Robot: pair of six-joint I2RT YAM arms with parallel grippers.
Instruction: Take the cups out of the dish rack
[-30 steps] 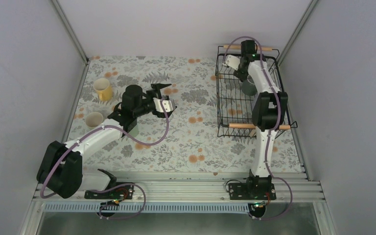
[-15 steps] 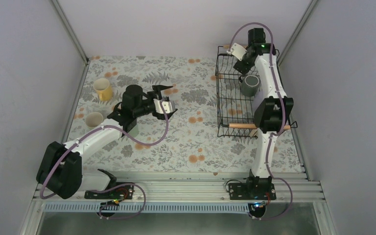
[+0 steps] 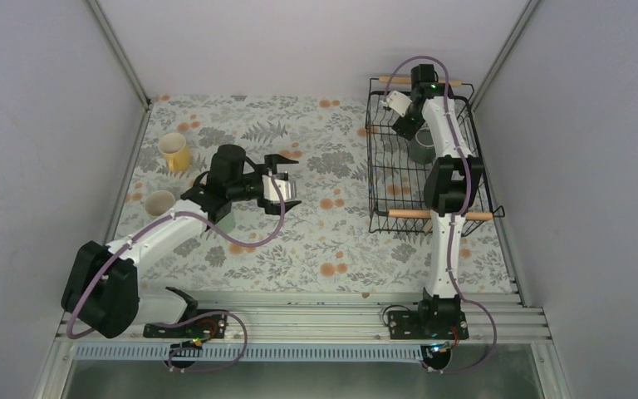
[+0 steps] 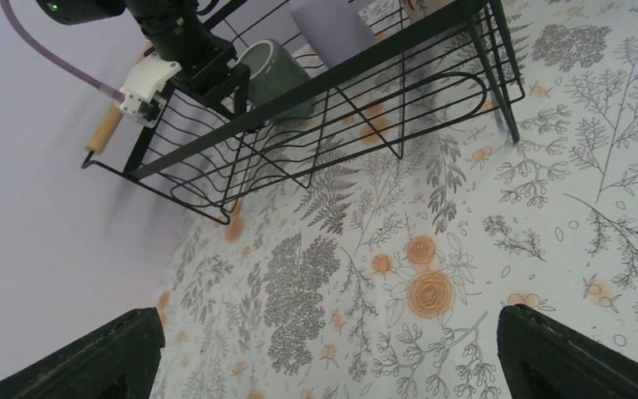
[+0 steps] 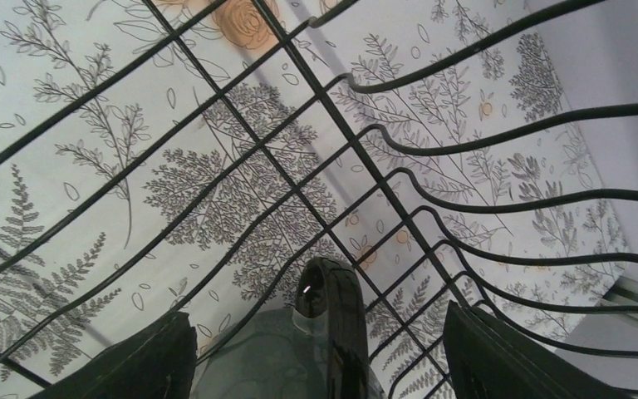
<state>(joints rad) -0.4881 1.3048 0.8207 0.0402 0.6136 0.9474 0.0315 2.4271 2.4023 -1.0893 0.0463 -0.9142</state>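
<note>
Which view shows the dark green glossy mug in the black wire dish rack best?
The left wrist view: the dark green glossy mug shows rim and side through the black wire dish rack. From above, the right arm hides part of it. The right wrist view shows mostly its handle, very close.

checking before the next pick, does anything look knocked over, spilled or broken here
Nothing stands out. The yellow mug and beige mug stand upright on the table, the dish rack sits flat, and the dark green mug rests inside it. No spill or damage shows.
</note>
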